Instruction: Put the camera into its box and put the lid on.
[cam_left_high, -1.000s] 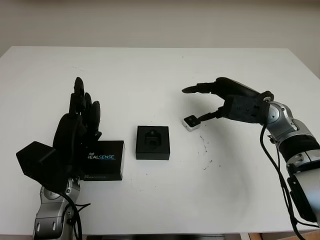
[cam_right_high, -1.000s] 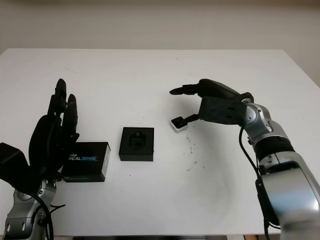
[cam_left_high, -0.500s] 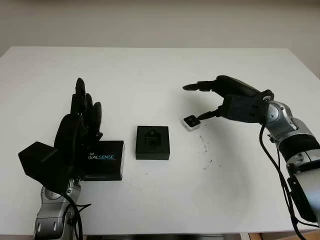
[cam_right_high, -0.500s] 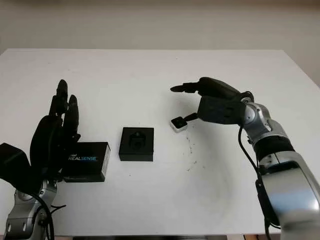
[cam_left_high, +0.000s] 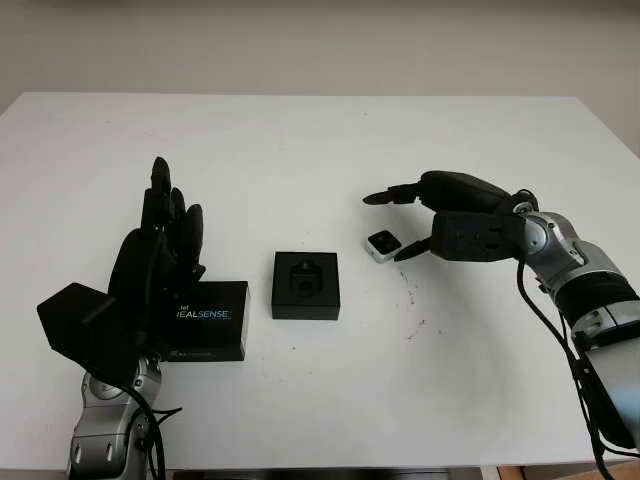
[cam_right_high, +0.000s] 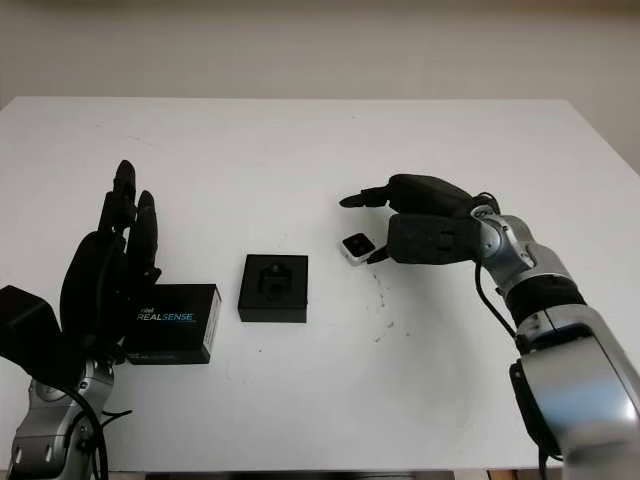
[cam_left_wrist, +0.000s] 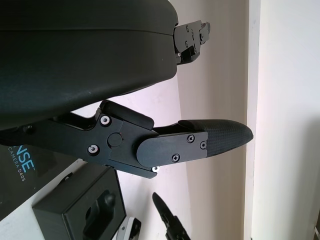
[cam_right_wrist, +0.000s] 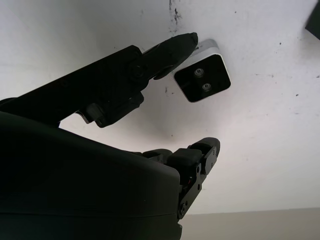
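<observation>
The small silver camera (cam_left_high: 381, 244) with a black face lies on the white table, just right of its open black box (cam_left_high: 306, 285) with a foam insert. The black lid (cam_left_high: 205, 320), printed REALSENSE, lies flat left of the box. My right hand (cam_left_high: 388, 226) is open and hovers over the camera, long fingers arched beyond it, thumb tip down at its near right corner. In the right wrist view one fingertip (cam_right_wrist: 180, 42) overlaps the camera (cam_right_wrist: 202, 79) at its edge. My left hand (cam_left_high: 165, 245) is open, held upright above the lid's left end.
The white table (cam_left_high: 300, 150) runs wide to the back and sides. Faint dark scuff marks (cam_left_high: 412, 295) dot the surface just in front of the camera. A pale wall stands behind the far edge.
My right hand has dropped lower and turned slightly, its fingers coming down around the camera. The camera, box, lid and left hand have stayed put.
</observation>
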